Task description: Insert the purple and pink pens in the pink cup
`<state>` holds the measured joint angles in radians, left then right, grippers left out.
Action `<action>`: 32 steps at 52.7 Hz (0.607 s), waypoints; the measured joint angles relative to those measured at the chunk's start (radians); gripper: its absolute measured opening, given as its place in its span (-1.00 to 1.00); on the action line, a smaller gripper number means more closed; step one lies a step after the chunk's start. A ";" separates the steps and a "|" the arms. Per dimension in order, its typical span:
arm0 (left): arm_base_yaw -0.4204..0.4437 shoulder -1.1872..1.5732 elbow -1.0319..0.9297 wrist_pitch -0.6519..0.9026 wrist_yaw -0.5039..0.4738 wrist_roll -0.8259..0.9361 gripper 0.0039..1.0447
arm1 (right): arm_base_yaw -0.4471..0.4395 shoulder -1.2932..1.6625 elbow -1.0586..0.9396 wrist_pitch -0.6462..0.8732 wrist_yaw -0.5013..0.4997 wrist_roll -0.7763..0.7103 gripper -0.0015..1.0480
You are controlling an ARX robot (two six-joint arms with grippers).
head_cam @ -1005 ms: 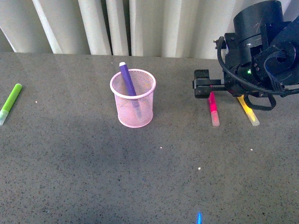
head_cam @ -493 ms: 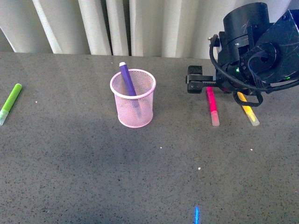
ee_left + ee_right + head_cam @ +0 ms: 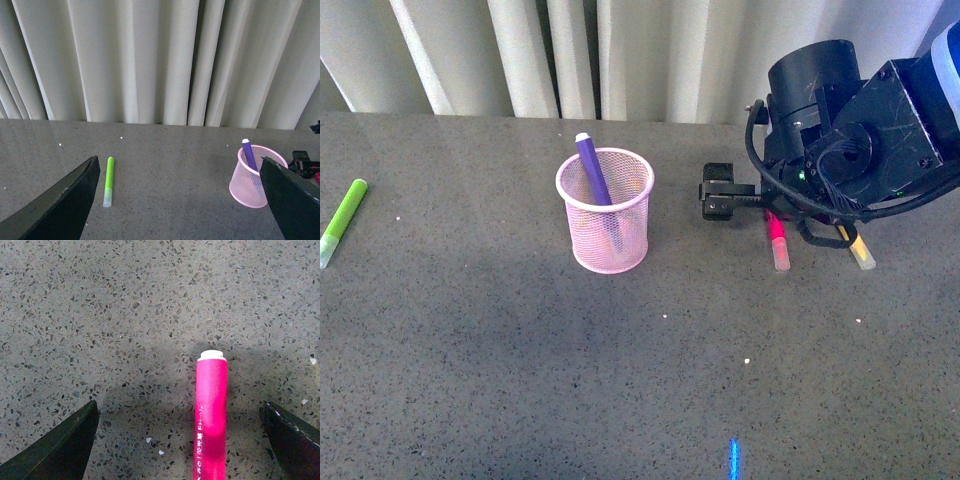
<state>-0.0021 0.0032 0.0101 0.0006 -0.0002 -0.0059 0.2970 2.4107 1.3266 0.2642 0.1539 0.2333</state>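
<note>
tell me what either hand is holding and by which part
Nothing is held. The right hand is open over the pink pen, which lies untouched on the table; the left hand is open and empty.

The right arm's scuffed black boxy housing [image 3: 885, 130] carries a round black cylinder [image 3: 812, 82], a looping black cable [image 3: 751, 135] and what looks like a tiny green light [image 3: 801, 176]. The fingers [image 3: 60, 447] in both wrist views are dark, plain wedges.

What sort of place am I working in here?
Probably an indoor desk-style test bench: a grey speckled countertop, pleated white curtains behind it, and stationery laid out, a pink mesh pen cup and a lime-green marker.
</note>
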 joint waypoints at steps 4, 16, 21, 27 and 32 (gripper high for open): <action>0.000 0.000 0.000 0.000 0.000 0.000 0.88 | -0.001 0.002 0.000 0.000 0.000 0.000 0.87; 0.000 0.000 0.000 0.000 0.000 0.000 0.88 | -0.004 0.006 0.002 -0.001 -0.005 0.008 0.83; 0.000 0.000 0.000 0.000 0.000 0.000 0.88 | -0.007 0.006 0.002 0.005 -0.006 0.011 0.43; 0.000 0.000 0.000 0.000 0.000 0.000 0.88 | -0.010 0.008 0.002 0.014 -0.013 0.018 -0.01; 0.000 0.000 0.000 0.000 0.000 0.000 0.88 | -0.014 0.009 -0.004 0.035 -0.023 0.018 -0.31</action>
<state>-0.0021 0.0032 0.0101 0.0006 -0.0002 -0.0059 0.2832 2.4199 1.3228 0.2996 0.1307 0.2516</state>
